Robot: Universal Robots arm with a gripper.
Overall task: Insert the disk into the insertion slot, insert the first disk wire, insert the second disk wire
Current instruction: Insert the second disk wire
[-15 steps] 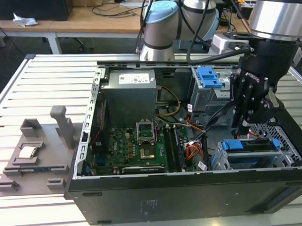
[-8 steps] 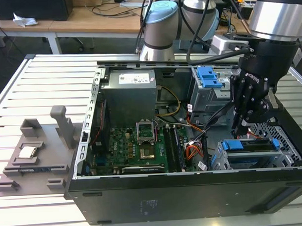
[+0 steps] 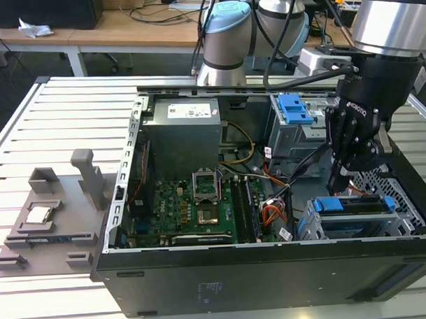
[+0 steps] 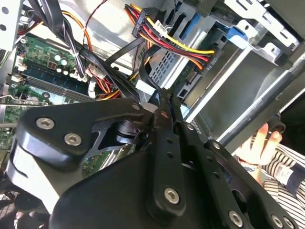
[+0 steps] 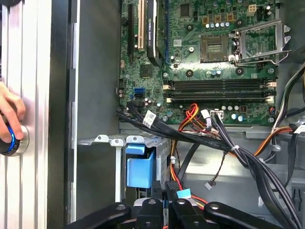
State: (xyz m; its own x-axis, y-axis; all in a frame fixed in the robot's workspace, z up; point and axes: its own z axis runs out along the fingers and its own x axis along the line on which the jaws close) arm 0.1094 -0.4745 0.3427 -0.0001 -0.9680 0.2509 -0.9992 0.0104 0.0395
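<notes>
Slatted metal surface (image 3: 64,102) carries an open computer case (image 3: 203,286), and the disk (image 3: 351,205) already sits in the insertion slot (image 3: 410,201) at the exterior view's right. Just above it the pincer (image 3: 339,175) is drawn narrow, apparently pinching the plug of a black wire (image 5: 170,187). Such a thin hold could let the plug twist, so that it meets the disk's socket tilted and jams. The loose cable bundle (image 5: 224,143) beside it may also snag the fingers.
</notes>
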